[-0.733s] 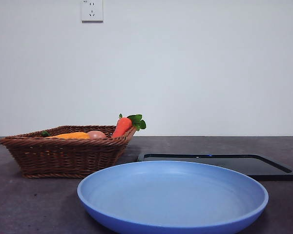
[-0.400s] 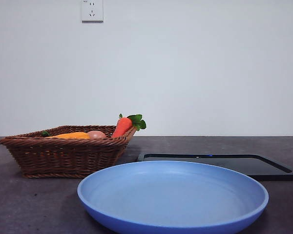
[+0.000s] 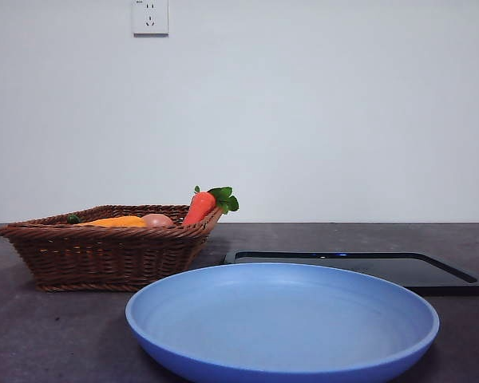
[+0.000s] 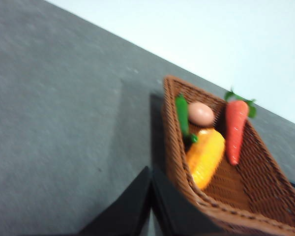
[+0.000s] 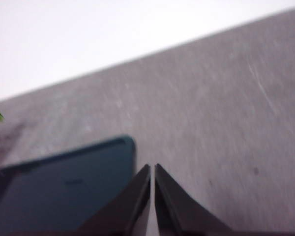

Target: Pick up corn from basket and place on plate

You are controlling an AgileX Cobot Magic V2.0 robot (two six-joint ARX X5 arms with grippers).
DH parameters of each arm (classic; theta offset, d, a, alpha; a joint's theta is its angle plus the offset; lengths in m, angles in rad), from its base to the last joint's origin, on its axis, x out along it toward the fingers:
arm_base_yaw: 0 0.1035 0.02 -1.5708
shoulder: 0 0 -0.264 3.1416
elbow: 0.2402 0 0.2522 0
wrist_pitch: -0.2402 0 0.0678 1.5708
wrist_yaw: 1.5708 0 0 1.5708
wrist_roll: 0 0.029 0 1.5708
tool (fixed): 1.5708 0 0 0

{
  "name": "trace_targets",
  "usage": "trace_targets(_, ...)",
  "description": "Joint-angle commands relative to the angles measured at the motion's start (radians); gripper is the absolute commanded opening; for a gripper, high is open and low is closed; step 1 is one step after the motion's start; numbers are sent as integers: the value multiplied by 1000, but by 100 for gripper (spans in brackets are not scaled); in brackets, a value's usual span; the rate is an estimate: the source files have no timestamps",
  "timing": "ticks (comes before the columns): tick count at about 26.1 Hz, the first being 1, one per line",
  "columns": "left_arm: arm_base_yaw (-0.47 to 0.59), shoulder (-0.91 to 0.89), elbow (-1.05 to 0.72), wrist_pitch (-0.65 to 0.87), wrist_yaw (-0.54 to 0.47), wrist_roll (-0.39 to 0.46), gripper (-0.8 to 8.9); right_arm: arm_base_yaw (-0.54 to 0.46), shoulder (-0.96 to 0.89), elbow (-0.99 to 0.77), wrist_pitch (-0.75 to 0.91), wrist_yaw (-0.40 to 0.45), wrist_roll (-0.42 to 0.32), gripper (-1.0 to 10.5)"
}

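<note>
The dark grey table (image 3: 56,335) carries three things — wicker basket (image 3: 104,255), blue plate (image 3: 282,323), black tray (image 3: 367,267).

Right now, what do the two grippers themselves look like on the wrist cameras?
The left gripper and the right gripper look alike: each has two smooth, matte black jaws, wedge-shaped and tapering to thin tips. No cables, markings or labels show. The front view shows neither arm.

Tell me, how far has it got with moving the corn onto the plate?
Nothing looks done yet. The glossy orange-yellow toy corn lies in the brown woven wicker basket, and the round light-blue plate holds nothing. The left pincer, shut and holding nothing, is beside the basket. Gripping, lifting and placing all remain.
</note>
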Motion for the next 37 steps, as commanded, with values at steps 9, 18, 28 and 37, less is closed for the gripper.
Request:
trace_targets(9, 2, 90, 256, -135, 134, -29, 5, 0, 91, 284, -142, -112, 15, 2)
trace_targets(18, 2, 338, 523, -356, 258, 191, 4, 1, 340, 540, -399, -321, -157, 2)
trace_targets(28, -44, 532, 647, -561, 434, 369, 4, 105, 592, 686, -649, -417, -319, 2)
trace_targets(37, -122, 605, 657, -592, 433, 410, 144, 238, 706, 690, -676, -411, -335, 75)
